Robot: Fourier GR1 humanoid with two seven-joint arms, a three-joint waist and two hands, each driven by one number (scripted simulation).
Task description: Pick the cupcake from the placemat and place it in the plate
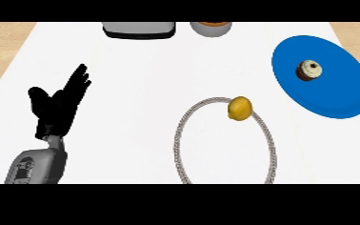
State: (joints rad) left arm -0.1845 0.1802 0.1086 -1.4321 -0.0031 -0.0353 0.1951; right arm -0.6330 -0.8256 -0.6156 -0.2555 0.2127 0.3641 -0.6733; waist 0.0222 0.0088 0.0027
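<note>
- No readable text, label, brand, number or sign is showing anywhere in the head view.
- The grey forearm at the lower left of the frame is carrying small dark markings, but they are appearing too blurred to be read as letters or digits.

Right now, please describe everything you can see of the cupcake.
The cupcake is small and round, with a dark brown base, pale cream frosting and a small dark spot on top. It appears to stand upright on the blue placemat, a little above its middle, at the counter's right side. Only the mat touches it. No hand is near; it is not yet on the plate.
</note>
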